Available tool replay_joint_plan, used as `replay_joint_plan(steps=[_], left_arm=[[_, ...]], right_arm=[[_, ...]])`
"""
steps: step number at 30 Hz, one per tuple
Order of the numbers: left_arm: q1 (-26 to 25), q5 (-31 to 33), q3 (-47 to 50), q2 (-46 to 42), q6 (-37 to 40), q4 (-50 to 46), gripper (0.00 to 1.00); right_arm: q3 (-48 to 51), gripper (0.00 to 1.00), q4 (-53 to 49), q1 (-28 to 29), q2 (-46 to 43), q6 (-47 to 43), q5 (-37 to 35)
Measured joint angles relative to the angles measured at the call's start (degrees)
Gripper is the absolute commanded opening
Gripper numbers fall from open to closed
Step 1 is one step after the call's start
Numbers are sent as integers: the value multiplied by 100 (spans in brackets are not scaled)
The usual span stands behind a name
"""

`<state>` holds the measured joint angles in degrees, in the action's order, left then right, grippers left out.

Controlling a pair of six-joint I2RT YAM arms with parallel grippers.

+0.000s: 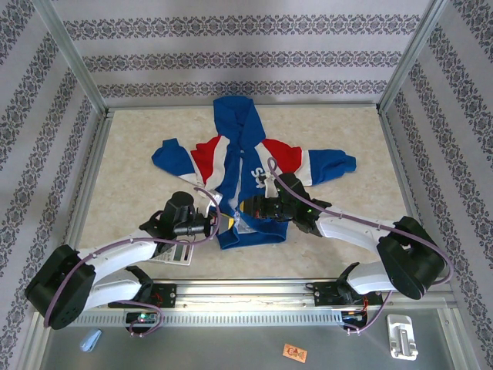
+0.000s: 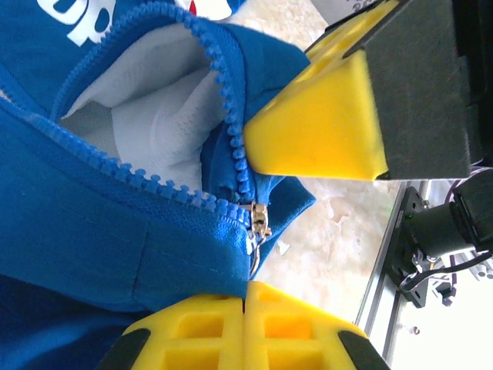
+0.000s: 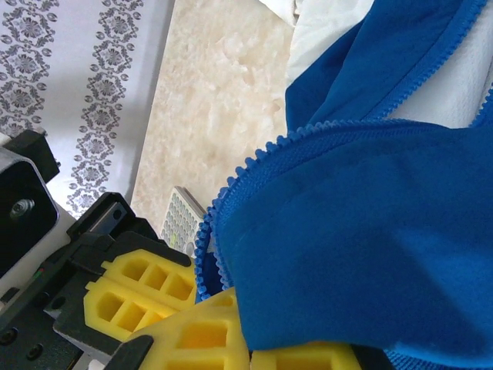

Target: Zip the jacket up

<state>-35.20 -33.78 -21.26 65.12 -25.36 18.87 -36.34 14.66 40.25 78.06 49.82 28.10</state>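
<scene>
- The jacket [image 1: 246, 166] lies face up in the middle of the table [image 1: 131, 154]. Its hood points toward the far wall, its sleeves are spread to either side, and its hem is toward the arms.
- The left pincer [image 1: 221, 224] sits at the hem, just left of the front opening. In the left wrist view its yellow fingers [image 2: 200, 331] are pressed together, and the thin pull of the zipper slider [image 2: 260, 218] runs down into the seam between them.
- The slider sits low, close to the hem. Above it the two rows of teeth [image 2: 227, 100] part, and the white lining [image 2: 154, 116] shows between them.
- The right pincer [image 1: 251, 206] is just right of the opening, a little farther up the front and close beside the left one. In the right wrist view its yellow fingers [image 3: 204, 339] are clamped on a fold of the blue front edge, which drapes over them.
</scene>
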Motion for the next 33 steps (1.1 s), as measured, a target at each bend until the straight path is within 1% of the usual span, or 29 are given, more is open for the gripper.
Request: replay_joint_plan(steps=[6,10,11,12,14,16,19,23,27,29,31,33], left_arm=[[-48,-9,0,-2,76,-409,0],[-48,61,0,-236,70,-876,36],[-46,103,0,-358,61,-962,44],[-42,155,2,-538,4,-1067,51],[-35,262,2,-883,-90,-1187,57],[-31,382,4,-1207,-284,-1222,58],[4,481,35,-1419,-697,-1154,58],[7,538,79,-1152,-1335,-887,59],[7,540,186,-708,-1912,-319,59],[7,540,249,-564,-2090,-81,57],[7,542,315,-470,-2232,166,52],[7,557,374,-391,-2334,413,44]], right_arm=[[9,0,76,-7,31,157,-94],[15,0,229,-74,127,245,-177],[26,0,260,-74,153,258,-179],[42,0,306,-74,188,280,-184],[85,0,404,-74,256,302,-179],[129,0,494,-74,334,352,-175],[164,0,544,-72,417,409,-173],[166,0,658,-33,494,476,-146],[164,0,822,57,621,568,-52],[164,0,890,103,691,603,-11],[164,0,970,136,763,669,26],[164,0,1034,157,800,715,46]])
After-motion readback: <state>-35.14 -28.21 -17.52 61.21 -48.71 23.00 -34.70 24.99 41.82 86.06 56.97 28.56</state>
